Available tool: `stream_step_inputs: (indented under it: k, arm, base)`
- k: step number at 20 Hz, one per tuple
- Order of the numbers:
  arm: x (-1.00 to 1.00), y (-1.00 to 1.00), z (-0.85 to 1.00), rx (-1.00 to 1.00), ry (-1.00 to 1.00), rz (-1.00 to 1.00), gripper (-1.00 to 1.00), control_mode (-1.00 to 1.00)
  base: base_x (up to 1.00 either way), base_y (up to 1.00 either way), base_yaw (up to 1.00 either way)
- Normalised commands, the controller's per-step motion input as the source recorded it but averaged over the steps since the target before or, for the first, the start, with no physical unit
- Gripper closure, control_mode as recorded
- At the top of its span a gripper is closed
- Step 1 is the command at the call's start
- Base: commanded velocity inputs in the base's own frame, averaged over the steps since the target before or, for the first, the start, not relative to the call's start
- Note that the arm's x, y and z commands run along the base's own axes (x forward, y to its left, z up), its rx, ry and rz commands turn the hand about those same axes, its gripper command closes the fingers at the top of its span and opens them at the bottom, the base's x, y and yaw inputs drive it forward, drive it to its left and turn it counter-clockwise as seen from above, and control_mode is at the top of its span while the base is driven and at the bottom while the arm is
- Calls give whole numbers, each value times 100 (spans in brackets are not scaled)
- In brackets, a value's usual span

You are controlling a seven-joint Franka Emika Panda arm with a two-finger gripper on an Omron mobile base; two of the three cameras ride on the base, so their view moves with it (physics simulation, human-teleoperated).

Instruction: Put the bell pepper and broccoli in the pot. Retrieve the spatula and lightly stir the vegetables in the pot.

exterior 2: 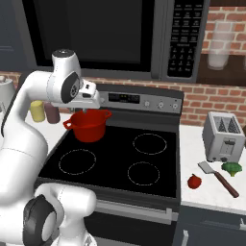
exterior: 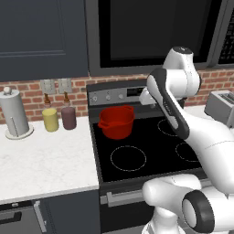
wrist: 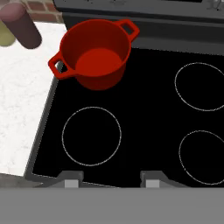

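A red pot [wrist: 95,53] sits empty on the stove's [exterior 2: 120,158] back left burner. The bell pepper [exterior 2: 194,181], broccoli [exterior 2: 232,167] and spatula [exterior 2: 219,178] lie on the right worktop [exterior 2: 211,190]. Nothing seems done yet. The fingers [wrist: 109,182] hover apart, holding nothing.

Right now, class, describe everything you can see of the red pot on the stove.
The pot is round, deep and glossy red inside and out, with two small loop handles on opposite sides. It stands upright, lidless and empty, on the black stovetop at the rear left burner, near the white counter. Nothing but the stovetop touches it.
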Motion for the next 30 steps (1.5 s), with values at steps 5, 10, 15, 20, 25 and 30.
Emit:
stream_step_inputs:
  k: [5, 10, 15, 20, 25, 30]
  arm:
    - [-18, 0, 0, 0, 0, 0, -100, -100]
    - [-16, -27, -8, 0, 0, -6, -100, -100]
    - [-1, -65, -21, 0, 0, -11, -100, -100]
    - [0, -82, -37, 0, 7, -14, -100, -100]
    - [0, -81, -46, 0, 8, -15, -100, -100]
    - [0, -91, -42, 0, 5, -18, -100, -100]
  base:
    - [0, 0, 0]
    - [0, 0, 0]
    - [0, 0, 0]
    - [0, 0, 0]
    - [0, 0, 0]
    - [0, 0, 0]
